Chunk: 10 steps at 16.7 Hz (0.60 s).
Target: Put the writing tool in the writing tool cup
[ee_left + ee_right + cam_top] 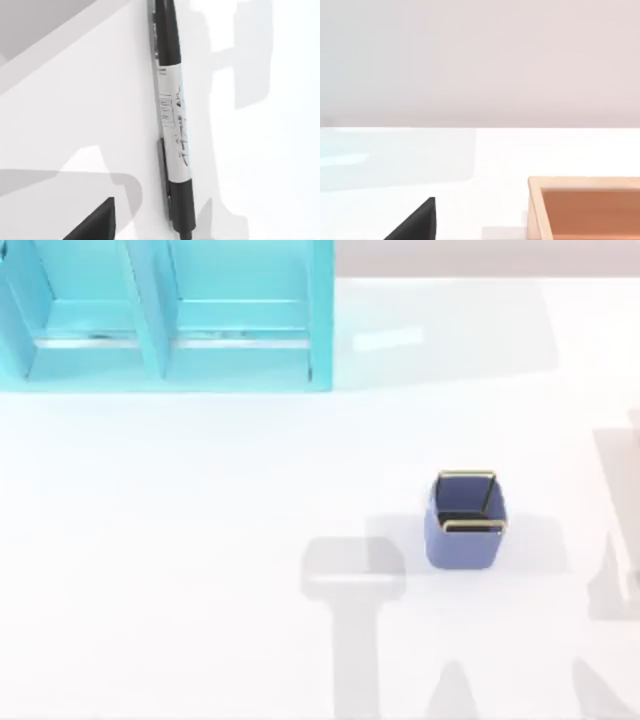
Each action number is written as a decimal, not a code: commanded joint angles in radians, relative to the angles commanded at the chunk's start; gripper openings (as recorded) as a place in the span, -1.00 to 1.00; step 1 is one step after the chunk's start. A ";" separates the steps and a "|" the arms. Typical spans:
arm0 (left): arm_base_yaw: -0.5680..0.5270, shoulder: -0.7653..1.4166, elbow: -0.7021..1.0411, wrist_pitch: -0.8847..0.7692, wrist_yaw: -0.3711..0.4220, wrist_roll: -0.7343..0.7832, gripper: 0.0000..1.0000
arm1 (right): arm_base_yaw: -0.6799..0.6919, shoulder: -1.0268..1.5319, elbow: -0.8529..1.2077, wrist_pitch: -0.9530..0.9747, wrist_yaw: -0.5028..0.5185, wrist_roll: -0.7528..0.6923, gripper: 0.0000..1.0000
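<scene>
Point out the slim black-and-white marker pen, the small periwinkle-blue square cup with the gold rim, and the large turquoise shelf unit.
Slim black-and-white marker pen [173, 125], left wrist view, on the printed white barrel.
Small periwinkle-blue square cup [462, 547], top view, on its near outer wall.
Large turquoise shelf unit [150, 310], top view, on the centre divider.

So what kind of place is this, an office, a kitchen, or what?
Probably a rendered desk or office tabletop: a marker lies on the white table, a small blue cup stands upright, and a turquoise shelf unit sits at the back left.

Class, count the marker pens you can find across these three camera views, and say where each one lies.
1. The marker pen lies flat on the white table in the left wrist view. Others may lie outside these views.
</scene>
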 joint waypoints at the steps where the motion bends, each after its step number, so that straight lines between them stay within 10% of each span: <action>1: 0.013 0.044 0.019 -0.024 0.014 0.003 1.00 | 0.000 0.000 0.000 0.000 0.000 0.000 1.00; 10: 0.028 0.116 0.041 -0.064 0.034 0.007 1.00 | 0.000 0.000 0.000 0.000 0.000 0.000 1.00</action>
